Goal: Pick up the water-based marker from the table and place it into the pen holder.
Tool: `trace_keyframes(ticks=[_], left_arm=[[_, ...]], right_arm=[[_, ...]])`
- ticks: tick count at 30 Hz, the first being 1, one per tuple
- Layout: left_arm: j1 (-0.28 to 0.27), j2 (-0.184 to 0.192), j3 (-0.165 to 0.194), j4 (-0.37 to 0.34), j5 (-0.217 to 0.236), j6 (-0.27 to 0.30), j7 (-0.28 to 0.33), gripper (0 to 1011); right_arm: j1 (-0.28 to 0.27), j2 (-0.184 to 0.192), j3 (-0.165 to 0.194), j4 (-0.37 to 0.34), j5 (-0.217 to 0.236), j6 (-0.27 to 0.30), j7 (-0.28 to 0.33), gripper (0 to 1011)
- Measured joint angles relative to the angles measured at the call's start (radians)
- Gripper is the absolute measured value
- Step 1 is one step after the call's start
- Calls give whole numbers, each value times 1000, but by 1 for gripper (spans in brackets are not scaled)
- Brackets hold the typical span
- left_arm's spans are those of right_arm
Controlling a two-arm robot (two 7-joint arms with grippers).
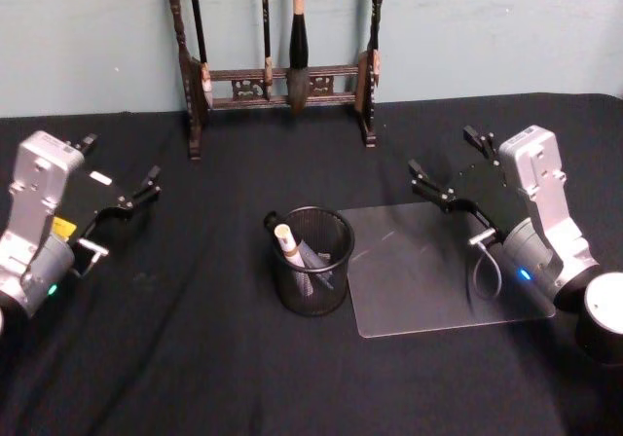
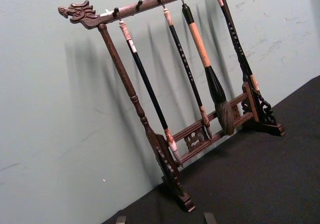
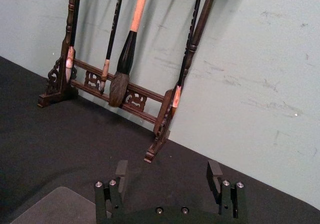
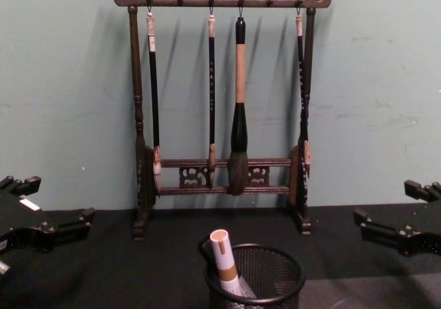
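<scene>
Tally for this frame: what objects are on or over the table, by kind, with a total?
Water-based marker, leaning inside the holder: 1
Pen holder: 1
Dark item also in the holder, kind unclear: 1
Wooden brush rack: 1
Calligraphy brushes hanging on the rack: 4
Clear mat on the table: 1
Grippers, left gripper and right gripper, both open and empty: 2
Total: 11
</scene>
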Motion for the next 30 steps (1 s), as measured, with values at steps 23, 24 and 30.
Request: trace_keyframes(ticks=[23,24,30], left_arm=[[0,0,0,0,0,0,0,1001],[0,0,0,0,0,0,0,1001],[0,0,0,0,0,0,0,1001]], right_arm=[[0,0,0,0,0,0,0,1002],[0,0,0,0,0,0,0,1002],[0,0,0,0,0,0,0,1002]])
